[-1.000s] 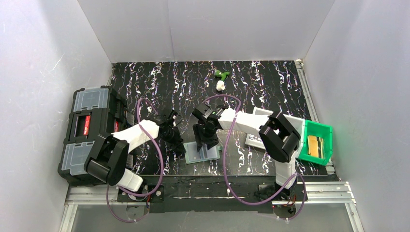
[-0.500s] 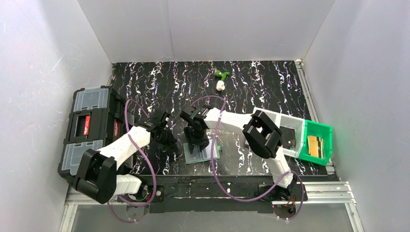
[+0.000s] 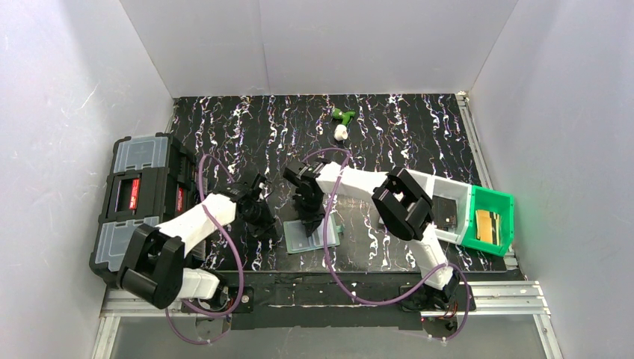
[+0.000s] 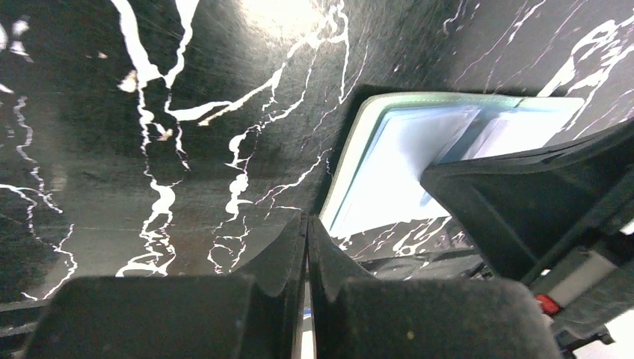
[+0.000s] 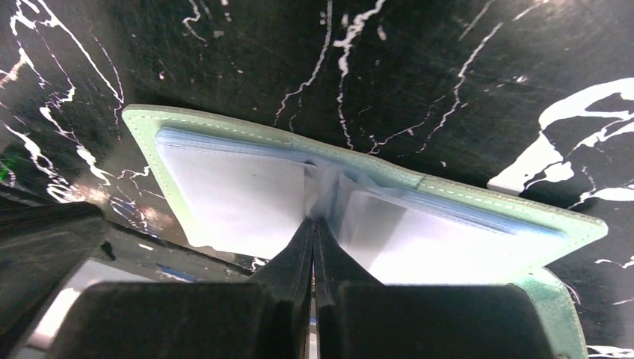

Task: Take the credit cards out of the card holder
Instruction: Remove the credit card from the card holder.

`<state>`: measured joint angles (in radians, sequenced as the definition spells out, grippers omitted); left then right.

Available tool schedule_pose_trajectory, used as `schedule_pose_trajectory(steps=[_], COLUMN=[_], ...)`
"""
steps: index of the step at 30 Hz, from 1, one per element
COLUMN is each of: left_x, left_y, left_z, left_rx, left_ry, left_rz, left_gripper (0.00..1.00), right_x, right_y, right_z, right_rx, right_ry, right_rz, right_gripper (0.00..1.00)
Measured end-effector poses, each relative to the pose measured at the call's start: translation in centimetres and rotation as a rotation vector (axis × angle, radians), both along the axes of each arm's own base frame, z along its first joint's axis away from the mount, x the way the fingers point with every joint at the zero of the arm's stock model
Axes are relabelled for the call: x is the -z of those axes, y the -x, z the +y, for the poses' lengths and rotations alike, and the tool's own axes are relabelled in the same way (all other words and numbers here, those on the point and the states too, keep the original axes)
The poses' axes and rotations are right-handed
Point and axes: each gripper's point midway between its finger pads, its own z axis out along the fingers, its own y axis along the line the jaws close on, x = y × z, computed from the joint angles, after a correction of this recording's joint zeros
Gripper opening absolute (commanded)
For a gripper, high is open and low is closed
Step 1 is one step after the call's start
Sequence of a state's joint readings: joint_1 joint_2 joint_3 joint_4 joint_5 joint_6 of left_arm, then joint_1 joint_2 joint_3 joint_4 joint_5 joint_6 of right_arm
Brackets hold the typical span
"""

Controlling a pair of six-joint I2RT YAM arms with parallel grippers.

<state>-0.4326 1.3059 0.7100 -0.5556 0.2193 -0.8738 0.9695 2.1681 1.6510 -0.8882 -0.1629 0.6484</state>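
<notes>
A black toolbox (image 3: 142,202) sits at the table's (image 3: 419,127) left edge. A white tray (image 3: 442,193) and green bin (image 3: 495,200) line its right edge.

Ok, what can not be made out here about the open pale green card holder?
- Right wrist view: glare whitens the pockets of the pale green soft folding card holder; their contents are unreadable.
- Right wrist view: whether the shut right gripper pinches anything is unclear.
- Top view: the right gripper covers the holder's middle.

White walls (image 3: 336,45), black, seemingly marbled tabletop (image 3: 419,127)
</notes>
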Motion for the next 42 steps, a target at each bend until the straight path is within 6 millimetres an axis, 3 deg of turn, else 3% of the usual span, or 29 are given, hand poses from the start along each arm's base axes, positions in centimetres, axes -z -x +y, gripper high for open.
schedule_pose_trajectory(steps=[11,17,31,42], left_x=[1.6,2.1,2.1,2.1], left_y=[0.3,0.2,0.3,0.2], left_z=[-3.4,-3.9,-4.5,-4.7], left_rx=[0.142,0.161,0.203,0.227], left_ry=[0.020,0.016,-0.010,-0.020], left_rz=[0.063,0.084,0.136,0.131], left_gripper=[0.00,0.00,0.00,0.00], right_x=[0.1,0.1,-0.2,-0.7], right_y=[-0.1,0.0,0.1,0.2], right_z=[-0.1,-0.1,0.3,0.6], right_rx=[0.075,0.085,0.074,0.068], right_ry=[-0.140,-0.167,-0.231,-0.282], right_rz=[0.122,0.148,0.147,0.132], right_gripper=[0.01,0.02,0.27,0.41])
